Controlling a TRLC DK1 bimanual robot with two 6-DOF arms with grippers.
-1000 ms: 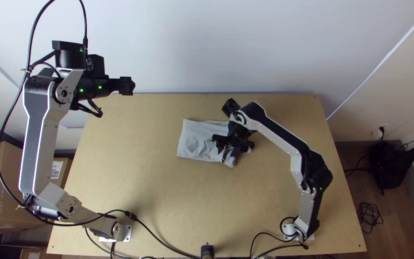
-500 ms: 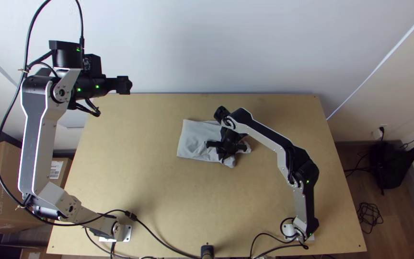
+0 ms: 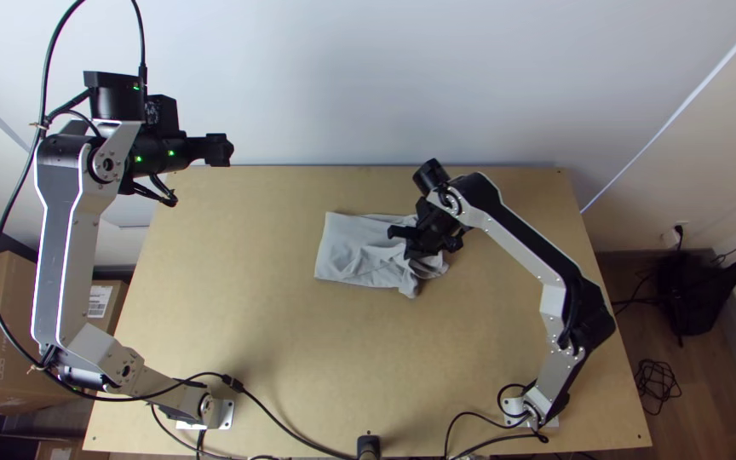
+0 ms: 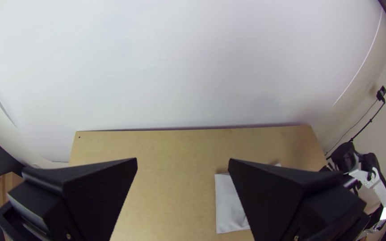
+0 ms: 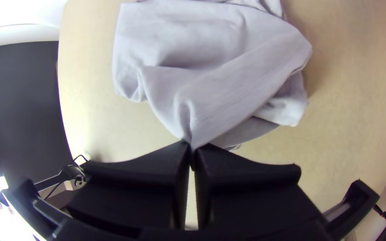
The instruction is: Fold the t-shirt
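"What's showing on the left?"

"The left gripper (image 3: pixel 220 150) is hovering by the far edge of the table (image 3: pixel 300 366), toward its left corner. In the left wrist view its fingers (image 4: pixel 99 192) are standing wide apart, holding nothing."

"And the t-shirt (image 3: pixel 353 247)?"

"It's lying near the middle, a bit toward the far side, making a rough rectangle. The left part is lying fairly flat, with a few creases; the right end is bunching up, and loose layers are peeking out there."

"So the right gripper (image 3: pixel 415 252) is working that end?"

"Yes, it's sitting over the bunched end. In the right wrist view its fingertips are pressing together, pinching a small point of the cloth, and folds are fanning out from the pinch."
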